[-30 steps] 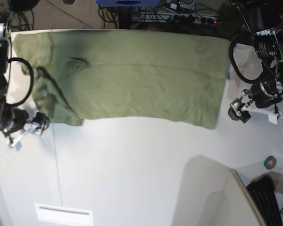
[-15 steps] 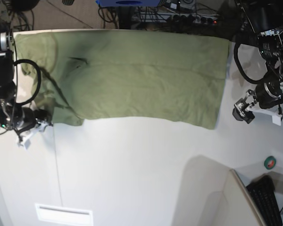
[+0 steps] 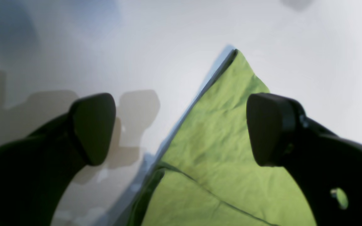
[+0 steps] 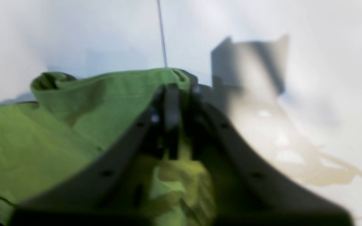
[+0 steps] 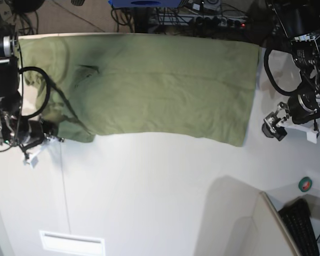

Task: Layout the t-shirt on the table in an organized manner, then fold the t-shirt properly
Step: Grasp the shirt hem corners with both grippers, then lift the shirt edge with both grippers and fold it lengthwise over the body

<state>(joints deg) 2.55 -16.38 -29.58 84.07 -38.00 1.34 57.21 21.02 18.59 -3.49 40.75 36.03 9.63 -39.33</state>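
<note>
A: Right claw [image 4: 171,125] pinched tight on the t-shirt [image 5: 149,85], at the bunched sleeve corner near the thin seam line [image 4: 161,34]. Fabric visibly gathered between the closed tips.

B: Left claw [image 3: 181,128]?

A: Spread wide, nothing in it. Hovers over the opposite hem corner, one tip over cloth, the other over bare tabletop [image 5: 165,202]. Not touching it.

B: Why that arrangement?

A: Judging by the task: one corner pinned, the other about to be taken, so both near corners can lift together for a fold.

B: Shirt's position?

A: Lying flat along the far edge of the tabletop. Long axis runs side to side in the base view; sleeves toward the right arm, hem toward the left. Sleeve end rumpled, rest smooth.
</note>
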